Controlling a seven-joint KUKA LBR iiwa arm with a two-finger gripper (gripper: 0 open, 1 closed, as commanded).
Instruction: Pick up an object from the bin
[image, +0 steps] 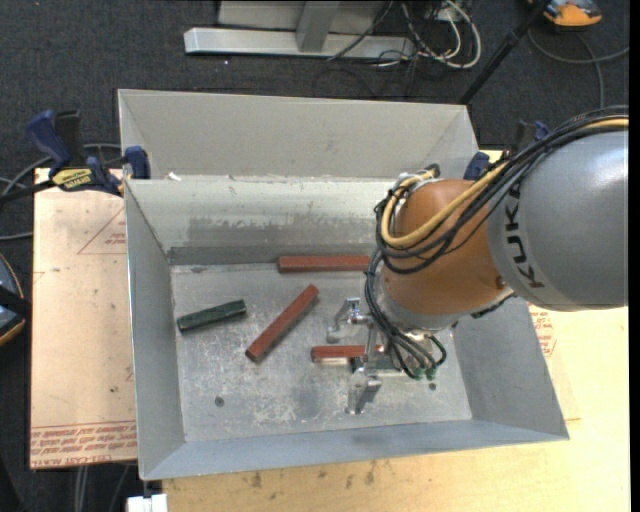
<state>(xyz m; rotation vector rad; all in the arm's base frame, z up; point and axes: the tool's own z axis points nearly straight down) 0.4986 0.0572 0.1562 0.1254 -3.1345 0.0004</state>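
Observation:
My gripper (356, 354) hangs low over the bin floor, right of the middle, and is open: one finger (348, 314) points toward the back wall, the other (362, 393) toward the front. A short red-brown block (327, 353) lies flat on the floor, its right end in the wide gap between those fingers, and neither finger touches it. Just to the left, a longer red-brown stick (282, 323) lies diagonally.
Another red-brown stick (322, 263) lies along the foot of the back wall. A dark green stick (211, 316) rests near the left wall. The arm's orange cover and cables hide the bin's right side.

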